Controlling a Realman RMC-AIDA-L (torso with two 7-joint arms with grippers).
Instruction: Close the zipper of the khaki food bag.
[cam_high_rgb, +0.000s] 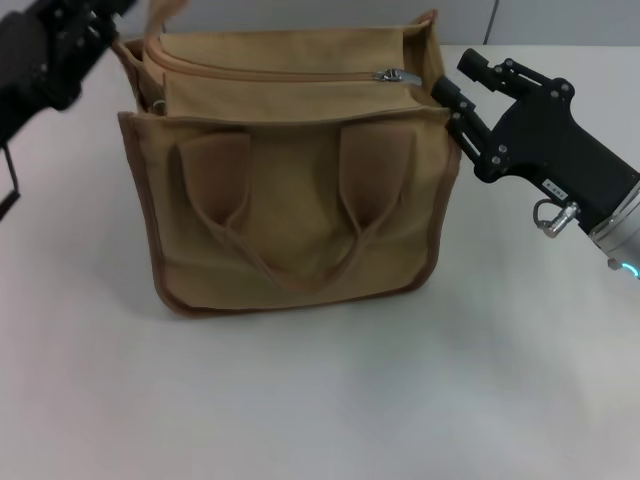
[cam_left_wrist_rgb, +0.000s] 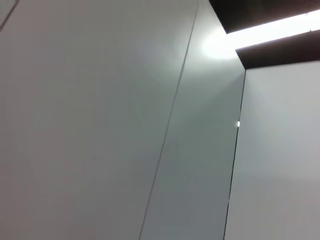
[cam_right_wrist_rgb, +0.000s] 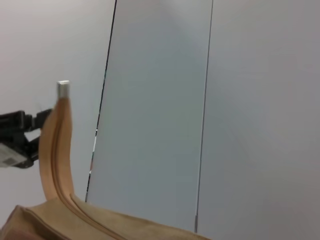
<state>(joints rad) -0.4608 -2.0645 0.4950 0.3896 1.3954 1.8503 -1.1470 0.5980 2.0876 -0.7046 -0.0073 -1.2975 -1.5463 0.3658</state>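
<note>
The khaki food bag (cam_high_rgb: 290, 200) stands upright mid-table, handles hanging down its front. The zipper (cam_high_rgb: 280, 75) runs across the top panel, and its silver slider (cam_high_rgb: 397, 75) sits near the right end. My left gripper (cam_high_rgb: 128, 12) is at the bag's back left corner, opening at the zipper's raised tape end (cam_high_rgb: 160, 18). In the right wrist view the tape end (cam_right_wrist_rgb: 52, 150) stands up with a metal tip, and the left gripper (cam_right_wrist_rgb: 30, 137) is beside it. My right gripper (cam_high_rgb: 458, 80) is open at the bag's top right corner, just right of the slider.
The white table (cam_high_rgb: 320, 400) spreads around the bag. Grey wall panels (cam_left_wrist_rgb: 150, 125) fill the left wrist view and stand behind the bag in the right wrist view (cam_right_wrist_rgb: 200, 100).
</note>
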